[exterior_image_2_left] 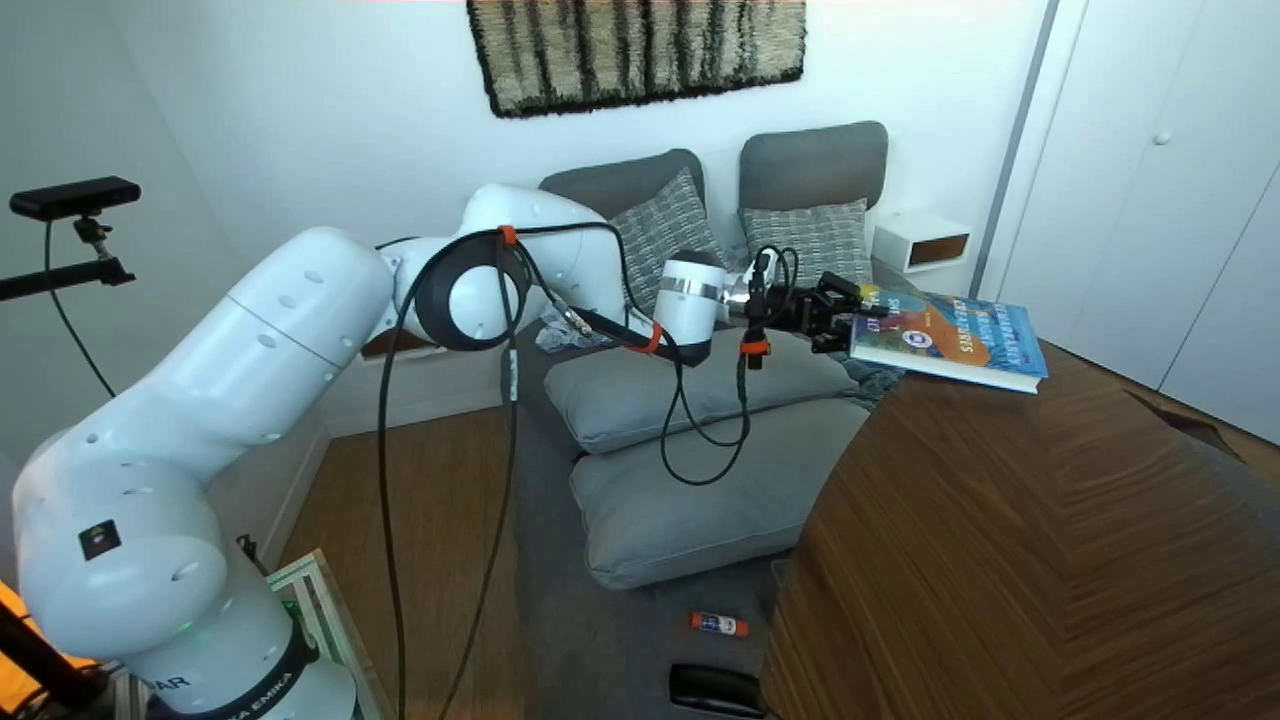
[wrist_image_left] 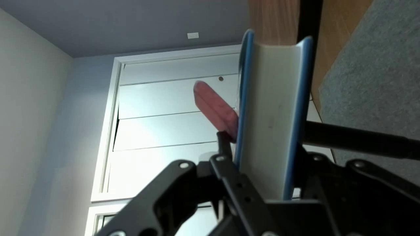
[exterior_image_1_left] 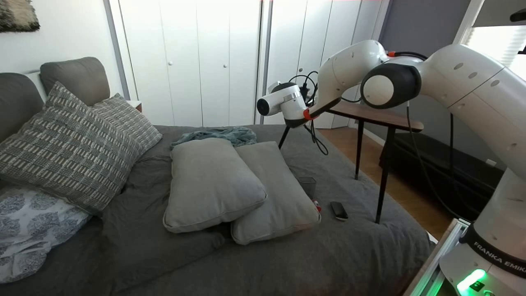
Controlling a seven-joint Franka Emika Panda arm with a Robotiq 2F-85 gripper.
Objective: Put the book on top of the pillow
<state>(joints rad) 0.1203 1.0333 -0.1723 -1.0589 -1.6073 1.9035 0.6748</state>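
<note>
Two plain light-grey pillows lie on the bed; the left one [exterior_image_1_left: 213, 185] rests partly on the right one [exterior_image_1_left: 279, 197] in an exterior view. In an exterior view the same pillows show behind [exterior_image_2_left: 630, 400] and in front [exterior_image_2_left: 690, 505]. A blue and orange book [exterior_image_2_left: 945, 335] is lying on the table's far corner. My gripper [exterior_image_2_left: 862, 312] is shut on one end of the book. In the wrist view the book [wrist_image_left: 274, 108] stands between the fingers [wrist_image_left: 262, 144], pages facing me. A pink strip [wrist_image_left: 215, 108] touches its cover by a fingertip. My arm's wrist hides the book in an exterior view.
A brown table [exterior_image_2_left: 1000, 560] stands on the bed beside the pillows. A glue stick [exterior_image_2_left: 718, 624], a black object [exterior_image_2_left: 715, 690] and a see-through box [exterior_image_1_left: 307, 185] lie near it. Checked pillows [exterior_image_1_left: 70, 148] and a teal cloth [exterior_image_1_left: 226, 135] lie behind. Loose cables [exterior_image_2_left: 700, 480] hang below the wrist.
</note>
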